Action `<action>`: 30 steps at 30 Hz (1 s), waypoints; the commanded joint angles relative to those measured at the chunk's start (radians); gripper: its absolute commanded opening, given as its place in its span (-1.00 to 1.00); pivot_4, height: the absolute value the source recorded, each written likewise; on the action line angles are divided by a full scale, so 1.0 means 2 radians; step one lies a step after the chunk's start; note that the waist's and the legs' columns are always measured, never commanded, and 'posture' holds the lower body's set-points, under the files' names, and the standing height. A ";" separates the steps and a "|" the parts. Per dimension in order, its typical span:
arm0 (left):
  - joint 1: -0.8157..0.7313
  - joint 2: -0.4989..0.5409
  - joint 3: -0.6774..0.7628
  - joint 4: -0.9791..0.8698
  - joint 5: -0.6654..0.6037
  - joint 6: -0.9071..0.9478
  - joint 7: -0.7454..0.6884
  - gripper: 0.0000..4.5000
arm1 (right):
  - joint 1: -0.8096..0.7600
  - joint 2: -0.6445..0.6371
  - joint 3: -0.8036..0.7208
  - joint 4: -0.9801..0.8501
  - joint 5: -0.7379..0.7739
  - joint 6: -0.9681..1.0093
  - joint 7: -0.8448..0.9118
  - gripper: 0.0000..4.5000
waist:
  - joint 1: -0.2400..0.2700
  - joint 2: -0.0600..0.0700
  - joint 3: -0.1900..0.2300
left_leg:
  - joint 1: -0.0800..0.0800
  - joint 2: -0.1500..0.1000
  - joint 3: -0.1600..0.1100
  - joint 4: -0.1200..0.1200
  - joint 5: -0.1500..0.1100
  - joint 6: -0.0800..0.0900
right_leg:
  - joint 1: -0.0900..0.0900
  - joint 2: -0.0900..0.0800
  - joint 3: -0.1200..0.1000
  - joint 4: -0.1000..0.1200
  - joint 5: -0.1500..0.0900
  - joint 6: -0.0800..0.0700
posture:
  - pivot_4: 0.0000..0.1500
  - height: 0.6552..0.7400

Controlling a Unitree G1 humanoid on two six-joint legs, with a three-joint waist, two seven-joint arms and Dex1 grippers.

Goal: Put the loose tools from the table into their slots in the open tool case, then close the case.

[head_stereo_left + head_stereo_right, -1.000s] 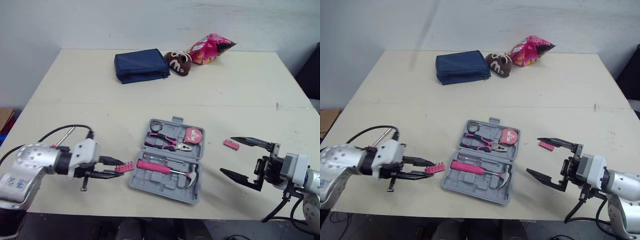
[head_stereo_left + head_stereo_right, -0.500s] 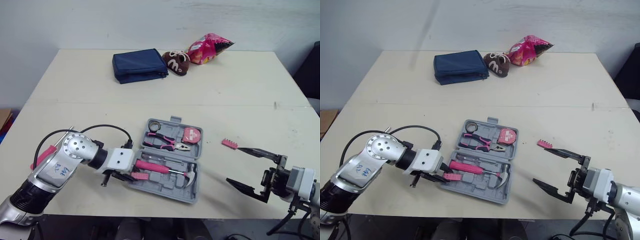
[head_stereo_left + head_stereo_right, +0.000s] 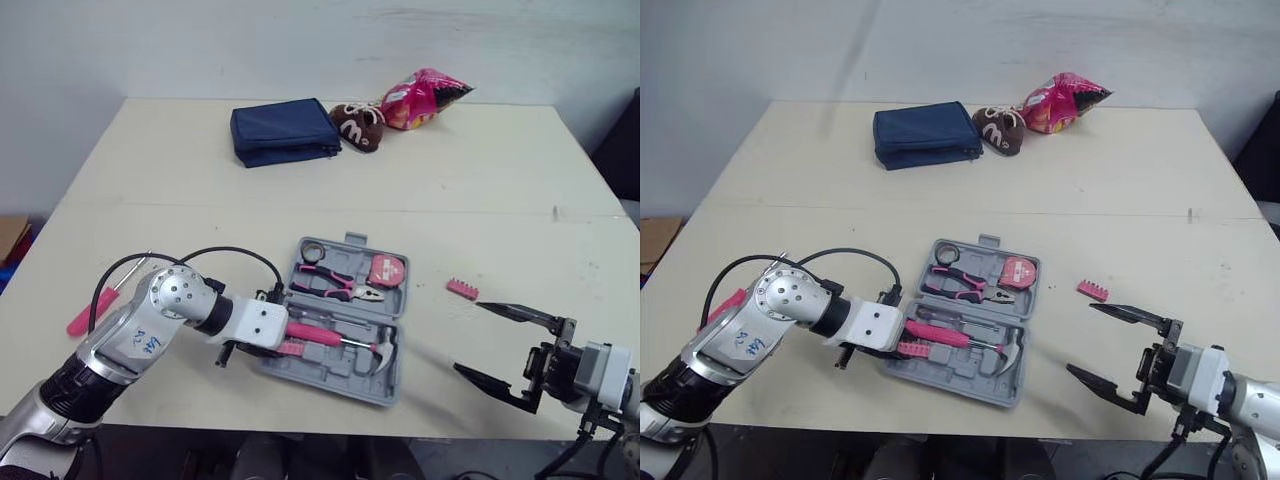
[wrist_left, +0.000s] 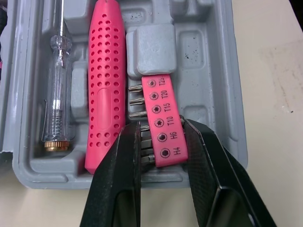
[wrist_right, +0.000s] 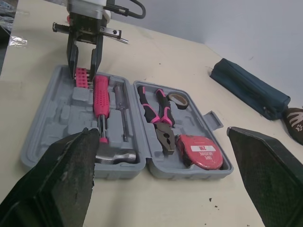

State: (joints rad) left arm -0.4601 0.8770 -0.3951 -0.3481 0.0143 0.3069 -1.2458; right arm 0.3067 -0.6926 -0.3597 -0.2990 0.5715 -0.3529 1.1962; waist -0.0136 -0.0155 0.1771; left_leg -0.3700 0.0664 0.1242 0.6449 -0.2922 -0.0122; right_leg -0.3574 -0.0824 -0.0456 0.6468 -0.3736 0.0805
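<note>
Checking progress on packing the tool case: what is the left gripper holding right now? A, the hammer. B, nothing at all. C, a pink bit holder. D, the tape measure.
C: in the left wrist view the left gripper has its fingers clamped on either side of the pink bit holder, over a slot in the open tool case.

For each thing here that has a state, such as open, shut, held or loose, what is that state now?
tool case: open
left hand: shut on the bit holder
bit holder: held, down in the case tray
right hand: open, empty
bit strip: loose on the table, right of the case
screwdriver: loose on the table, left of the case
blue pouch: closed
</note>
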 commanded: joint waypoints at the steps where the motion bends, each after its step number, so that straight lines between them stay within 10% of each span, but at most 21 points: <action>1: -0.010 -0.004 -0.006 0.004 0.016 -0.011 -0.001 -0.71 | -0.006 -0.008 -0.003 -0.040 0.005 0.020 -0.021 1.00 | 0.003 0.000 0.000 | 0.000 0.000 0.000 0.000 0.000 0.000 | 0.000 0.000 0.000 0.000 0.000 0.000 | 1.00 1.00; 7: -0.017 -0.015 0.003 0.003 0.003 -0.003 -0.004 -0.71 | -0.008 -0.015 -0.007 -0.072 0.009 0.056 -0.039 1.00 | 0.007 0.000 0.000 | 0.000 0.000 0.000 0.001 0.000 0.000 | 0.000 0.000 0.000 0.000 0.000 0.000 | 1.00 1.00; 12: -0.014 -0.020 0.028 -0.005 -0.024 -0.062 -0.011 0.32 | -0.008 -0.013 -0.008 -0.076 0.013 0.068 -0.040 1.00 | 0.006 0.000 0.000 | -0.001 0.000 0.000 0.001 -0.001 0.001 | 0.000 0.000 0.000 0.000 0.000 0.000 | 1.00 1.00; 23: 0.057 -0.031 0.149 0.005 -0.140 -0.073 0.010 0.32 | -0.005 -0.008 -0.006 -0.072 0.012 0.072 -0.033 1.00 | 0.005 0.000 0.000 | -0.001 0.001 0.000 0.001 0.000 0.000 | 0.000 0.000 0.000 0.000 0.000 0.000 | 1.00 1.00; 30: 0.110 -0.031 0.156 0.030 -0.158 -0.065 0.008 -0.99 | -0.011 -0.003 -0.002 -0.064 0.006 0.066 -0.029 1.00 | 0.005 0.000 0.000 | 0.000 0.001 0.000 0.001 0.000 0.000 | 0.000 0.000 0.000 0.000 0.000 0.000 | 1.00 1.00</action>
State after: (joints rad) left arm -0.2430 0.8103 -0.0839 -0.2930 -0.3047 0.1709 -1.2426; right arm 0.2889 -0.7026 -0.3581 -0.4225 0.5775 -0.1992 1.1361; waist -0.0040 -0.0155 0.1772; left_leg -0.3709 0.0680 0.1242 0.6470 -0.2933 -0.0118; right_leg -0.3579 -0.0821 -0.0458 0.6474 -0.3736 0.0805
